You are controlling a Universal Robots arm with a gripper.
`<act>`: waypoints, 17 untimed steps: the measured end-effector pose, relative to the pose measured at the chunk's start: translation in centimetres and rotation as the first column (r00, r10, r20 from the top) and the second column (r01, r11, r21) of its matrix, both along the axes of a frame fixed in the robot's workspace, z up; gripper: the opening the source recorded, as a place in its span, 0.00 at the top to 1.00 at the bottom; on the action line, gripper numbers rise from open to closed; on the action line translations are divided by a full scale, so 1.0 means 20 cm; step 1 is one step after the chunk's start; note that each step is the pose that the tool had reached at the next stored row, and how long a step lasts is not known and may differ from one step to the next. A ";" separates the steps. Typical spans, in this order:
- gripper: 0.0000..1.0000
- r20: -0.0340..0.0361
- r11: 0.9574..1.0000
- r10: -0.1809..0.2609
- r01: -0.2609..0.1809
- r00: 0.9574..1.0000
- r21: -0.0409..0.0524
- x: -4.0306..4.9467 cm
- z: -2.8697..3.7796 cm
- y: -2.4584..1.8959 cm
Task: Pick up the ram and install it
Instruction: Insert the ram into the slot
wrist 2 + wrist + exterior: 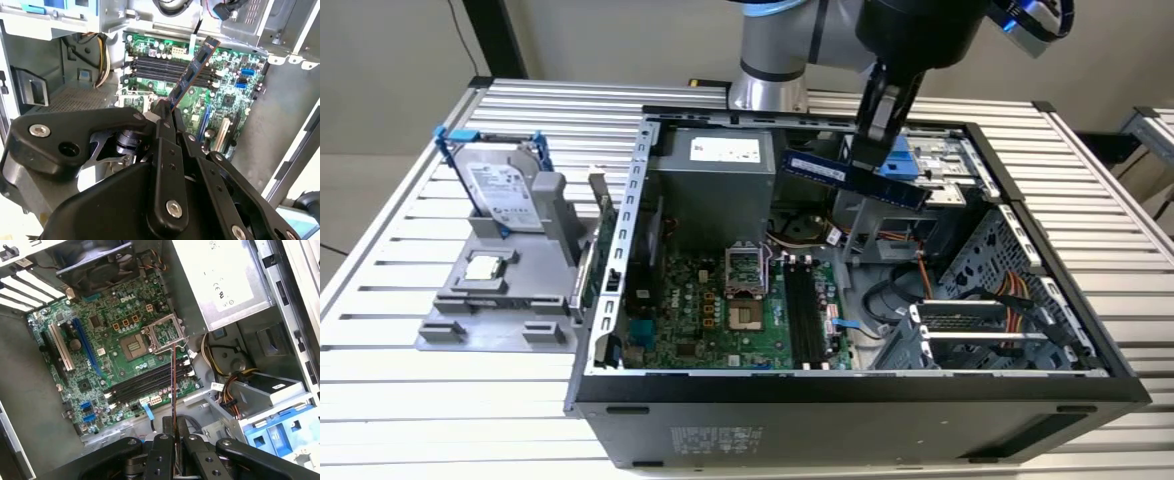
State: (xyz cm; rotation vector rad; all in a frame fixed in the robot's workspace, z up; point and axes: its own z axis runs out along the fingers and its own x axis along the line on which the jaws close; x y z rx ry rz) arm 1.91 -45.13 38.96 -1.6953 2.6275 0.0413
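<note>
The ram (pixel 854 178) is a long dark blue-green stick with black chips, held in the air over the open computer case (pixel 854 385). My gripper (pixel 865 160) is shut on it from above, near the stick's middle. In the second wrist view the ram (pixel 192 75) sticks out slanted from the black fingers (pixel 162 120) above the green motherboard (pixel 230 80). Edge-on in the first wrist view, the ram (pixel 173 385) hangs over the black memory slots (pixel 145 385). The slots (pixel 803 315) lie lower in the case, apart from the stick.
A silver hard drive with blue rails (pixel 500 190) stands in a grey holder (pixel 494 320) on the slatted table, at the exterior view's left. A small square processor chip (pixel 483 267) rests on that holder. Inside the case are the power supply (pixel 720 175), the open processor socket (pixel 743 265) and bundled cables (pixel 987 290).
</note>
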 end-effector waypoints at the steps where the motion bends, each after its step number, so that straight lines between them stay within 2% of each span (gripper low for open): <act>1: 1.00 0.000 1.000 -0.004 0.004 1.000 0.000 0.000 0.000 0.000; 9: 1.00 0.000 0.999 -0.043 0.043 0.999 0.000 0.000 0.000 0.000; 17: 1.00 0.000 0.996 -0.093 0.093 0.996 0.000 0.000 0.000 0.000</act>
